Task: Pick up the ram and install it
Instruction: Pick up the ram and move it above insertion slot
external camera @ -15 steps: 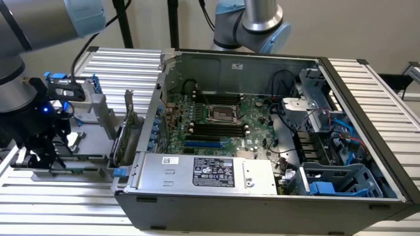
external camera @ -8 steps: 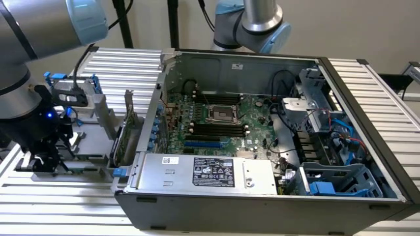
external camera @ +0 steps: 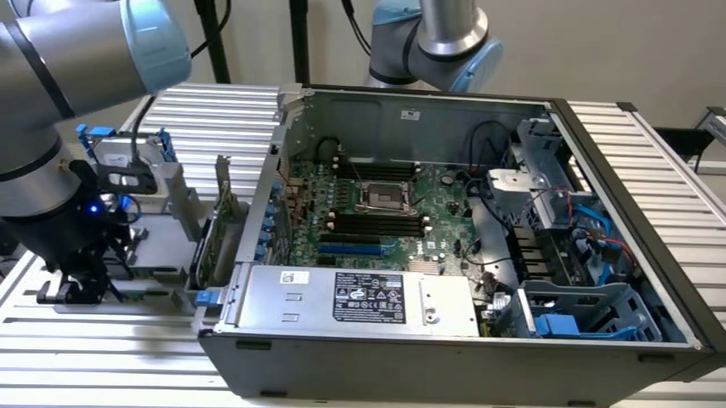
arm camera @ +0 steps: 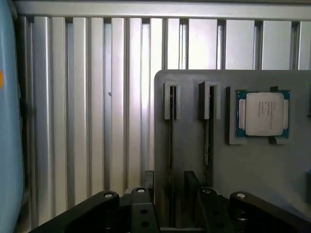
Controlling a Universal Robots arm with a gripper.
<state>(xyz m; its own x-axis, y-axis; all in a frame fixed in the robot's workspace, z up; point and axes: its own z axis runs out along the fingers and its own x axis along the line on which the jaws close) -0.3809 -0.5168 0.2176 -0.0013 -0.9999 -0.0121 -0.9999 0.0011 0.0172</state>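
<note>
The hand [external camera: 77,287] hangs low over the slatted aluminium desk [external camera: 125,344], at about nine o'clock from the open computer case [external camera: 397,365] in the exterior view. Its two black fingers [arm camera: 141,201] are about half open and they pinch nothing.

In the wrist view the hand [arm camera: 171,204] is just above a grey holder plate [arm camera: 194,165] that lies on the desk [arm camera: 87,121]. The plate has two narrow slots side by side. The ram [arm camera: 171,145] stands on its edge in one slot, and this slot runs straight into the gap between the parted fingers. I cannot tell if the fingers touch it. A second memory stick [arm camera: 209,145] stands in the neighbouring slot, just beside the first. A square silver processor [arm camera: 264,114] rests in a recess of the same plate, near this second stick.

Inside the case the motherboard [external camera: 386,204] lies flat, with a grey power supply [external camera: 352,297] at about six o'clock from it.
</note>
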